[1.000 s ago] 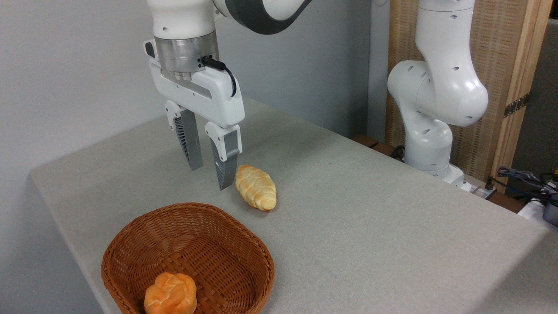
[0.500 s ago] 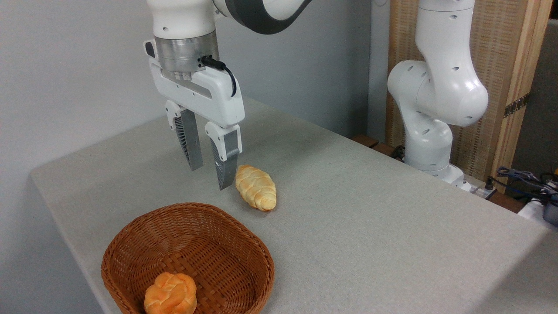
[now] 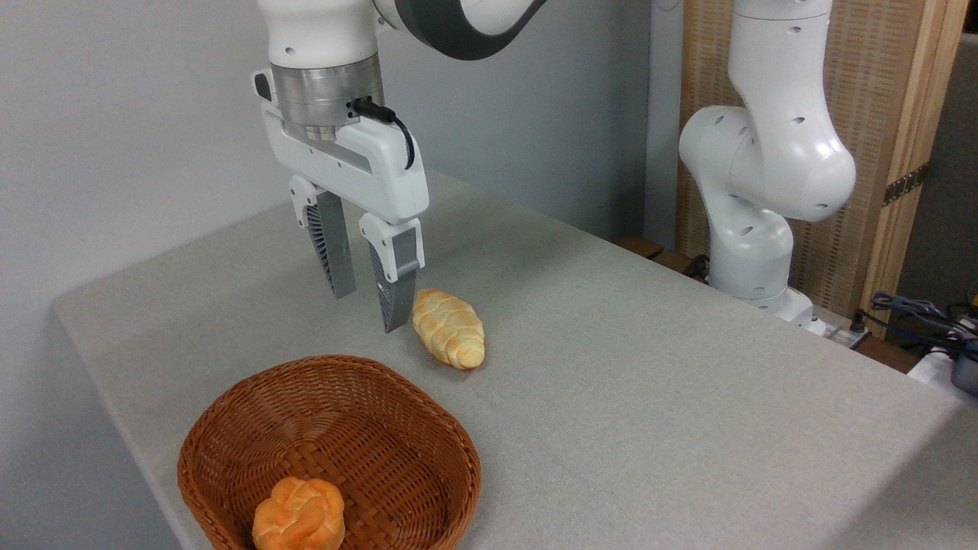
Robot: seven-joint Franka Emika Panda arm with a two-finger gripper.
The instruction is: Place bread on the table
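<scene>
bread sat in the basket at 7 o'clock, untouched; gripper hung empty above the table, jaws apart; loaf at its 3 o'clock; pickup and placing both left to do.

— Where was the bread?
— In the basket's near corner, a round orange-golden knotted bun, sitting upright.
— And the table?
— Flat, covered in grey-beige fabric, its edges rounded.

No text, label, brand or number can be read anywhere.
</scene>
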